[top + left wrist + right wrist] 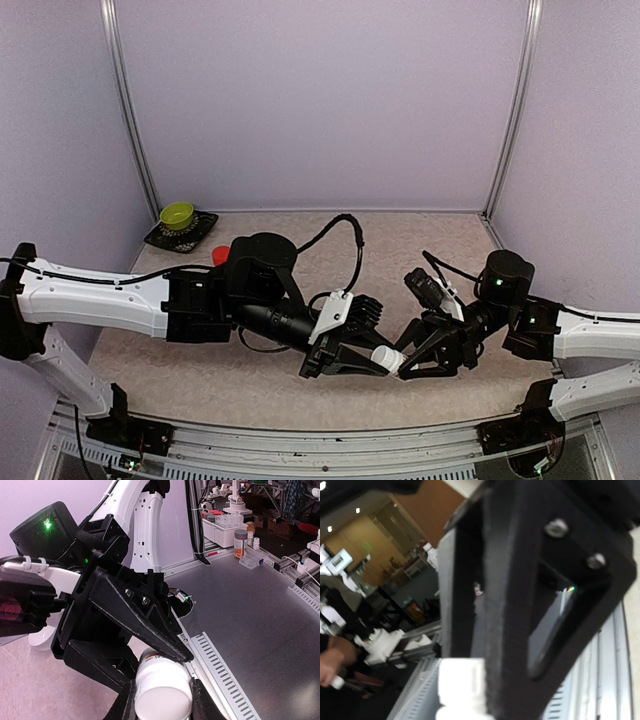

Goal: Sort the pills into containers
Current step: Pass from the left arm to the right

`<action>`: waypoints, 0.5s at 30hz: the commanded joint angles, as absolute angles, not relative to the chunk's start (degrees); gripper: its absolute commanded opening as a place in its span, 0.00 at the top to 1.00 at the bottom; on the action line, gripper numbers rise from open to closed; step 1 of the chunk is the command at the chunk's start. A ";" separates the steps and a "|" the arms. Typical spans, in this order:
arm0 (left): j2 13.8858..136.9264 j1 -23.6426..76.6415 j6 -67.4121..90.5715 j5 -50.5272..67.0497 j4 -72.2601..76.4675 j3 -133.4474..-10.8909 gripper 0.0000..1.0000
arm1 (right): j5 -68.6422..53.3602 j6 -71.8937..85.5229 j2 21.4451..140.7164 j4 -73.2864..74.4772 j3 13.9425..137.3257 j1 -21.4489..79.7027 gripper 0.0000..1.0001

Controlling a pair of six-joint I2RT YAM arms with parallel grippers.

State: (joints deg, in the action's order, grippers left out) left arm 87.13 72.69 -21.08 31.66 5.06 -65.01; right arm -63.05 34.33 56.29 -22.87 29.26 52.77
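Note:
A small white bottle (385, 357) hangs level above the table's front middle, with my left gripper (368, 357) shut round its cap. In the left wrist view the bottle (161, 680) fills the gap between my left gripper's (162, 702) fingers, cap toward the camera. My right gripper (408, 362) meets it from the right, its black fingers (160, 630) closed over the bottle's far end. In the right wrist view the white bottle (462, 680) sits between my right gripper's (475, 672) fingers. No loose pills show, but containers stand in the background of the left wrist view.
A green bowl (177, 214) stands on a black tray (182, 236) at the back left corner. A red object (220, 255) shows partly behind my left arm. The table's metal front rail (330, 442) runs just below both grippers.

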 commanded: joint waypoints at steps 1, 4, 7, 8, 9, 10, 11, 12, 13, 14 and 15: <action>87.02 72.42 -21.20 30.96 6.50 -65.42 0.92 | -63.23 34.54 56.69 -25.18 30.14 53.47 0.77; 86.88 72.41 -20.69 30.34 6.65 -65.24 0.80 | -62.69 33.48 56.25 -24.05 30.29 53.44 0.85; 86.63 72.37 -18.36 28.39 7.84 -64.44 0.70 | -60.35 30.01 55.07 -19.33 31.40 53.44 0.90; 86.62 72.34 -16.70 26.99 8.66 -63.95 0.69 | -58.68 27.83 54.50 -16.70 32.12 53.45 0.92; 86.58 72.32 -14.96 25.39 9.39 -63.50 0.69 | -56.31 25.10 53.89 -13.30 32.86 53.49 0.94; 86.70 72.21 -13.10 23.92 9.92 -63.03 0.70 | -53.73 22.64 53.24 -10.53 33.46 53.53 0.95; 86.87 72.24 -10.99 22.11 10.22 -62.69 0.70 | -50.67 20.81 52.57 -8.09 34.04 53.49 0.95; 87.10 72.15 -9.31 21.28 10.20 -62.56 0.70 | -47.65 19.32 52.00 -5.48 34.61 53.46 0.95; 87.31 72.10 -7.49 20.71 10.37 -62.29 0.70 | -43.59 18.11 51.42 -3.50 34.93 53.45 0.95; 87.40 72.14 -5.64 19.86 10.63 -61.94 0.70 | -41.18 17.12 51.11 -1.76 35.18 53.51 0.95; 87.44 72.16 -3.91 19.38 10.90 -61.61 0.70 | -39.19 16.42 50.80 -0.62 35.30 53.45 0.95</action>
